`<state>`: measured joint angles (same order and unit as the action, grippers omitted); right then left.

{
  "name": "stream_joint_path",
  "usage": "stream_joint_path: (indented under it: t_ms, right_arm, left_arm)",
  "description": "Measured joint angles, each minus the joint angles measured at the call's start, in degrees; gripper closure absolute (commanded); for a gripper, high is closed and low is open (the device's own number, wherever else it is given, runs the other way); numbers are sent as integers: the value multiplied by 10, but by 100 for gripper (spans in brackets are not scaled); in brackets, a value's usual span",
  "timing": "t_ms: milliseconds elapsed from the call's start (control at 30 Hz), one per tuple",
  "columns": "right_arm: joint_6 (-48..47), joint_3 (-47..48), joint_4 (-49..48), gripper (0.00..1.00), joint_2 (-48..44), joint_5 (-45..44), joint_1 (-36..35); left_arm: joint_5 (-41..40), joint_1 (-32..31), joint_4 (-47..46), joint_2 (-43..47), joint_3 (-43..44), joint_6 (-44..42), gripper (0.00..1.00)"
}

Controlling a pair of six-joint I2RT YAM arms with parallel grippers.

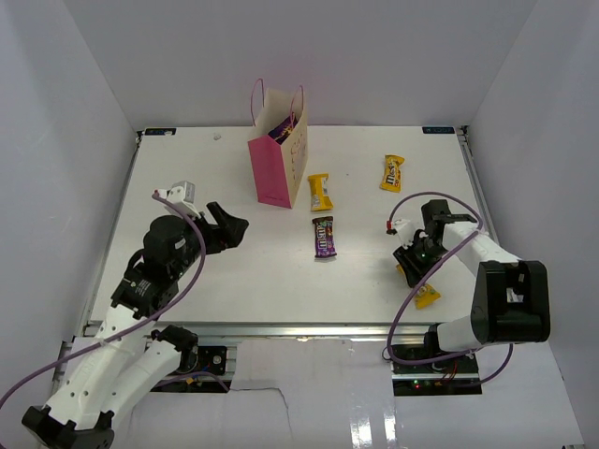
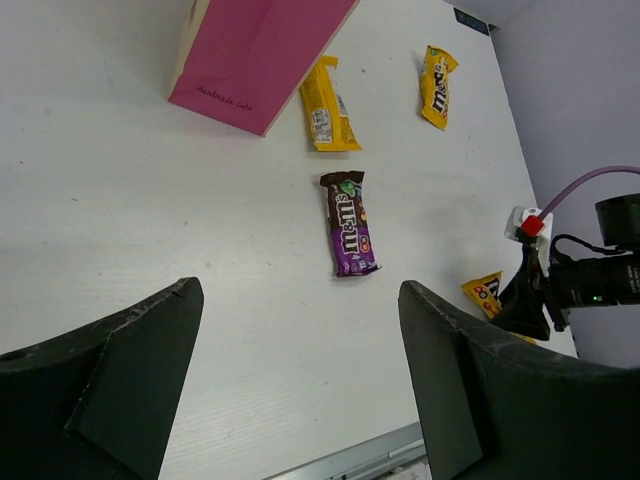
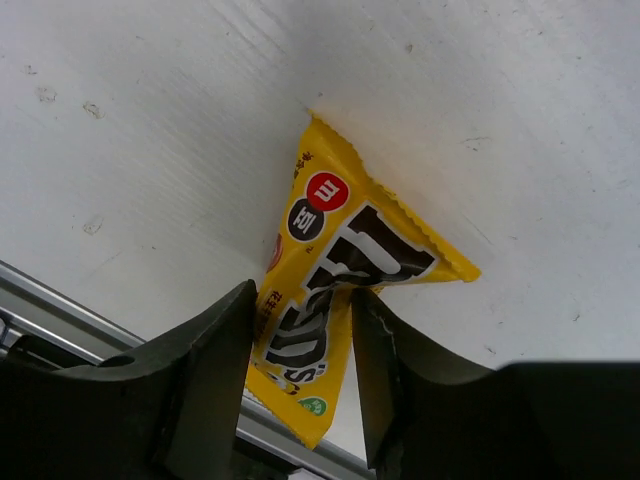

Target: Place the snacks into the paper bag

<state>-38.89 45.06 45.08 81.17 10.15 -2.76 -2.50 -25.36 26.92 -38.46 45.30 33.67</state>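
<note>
My right pincer (image 3: 300, 335) is closing on a yellow M&M's packet (image 3: 345, 265) on the worktop (image 3: 150, 120); left pincer (image 2: 298, 305) spread, facing a purple M&M's pack (image 2: 350, 225); pink bag (image 2: 255, 60) reads "Handmade".

walls (image 1: 374, 56) — plain white, three sides | table (image 1: 243, 281) — white, scuffed | near-edge rail (image 1: 309, 330): metal | light: even, soft

M&M's on purple pack (image 2: 349, 223), yellow pkt (image 3: 340, 290), bag (image 2: 250, 50) prob. "Handmade"

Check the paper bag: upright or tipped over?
Upright: the paper bag stands on its base, mouth open upward, cord handles raised.
</note>
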Motion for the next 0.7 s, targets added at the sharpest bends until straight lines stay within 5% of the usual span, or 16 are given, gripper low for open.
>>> stream_joint_path:
  t_ms: [333,500,700]
  right_arm:
    - [2,-2,-10,91,-24,3,-3]
    - [-26,46,15,92,-58,96,-4]
    - [-54,238,28,92,-52,221,-74]
  left_arm:
    - [4,0,5,34,-28,35,10]
    - [11,0,6,48,-43,42,10]
    - [17,0,7,60,-53,49,10]
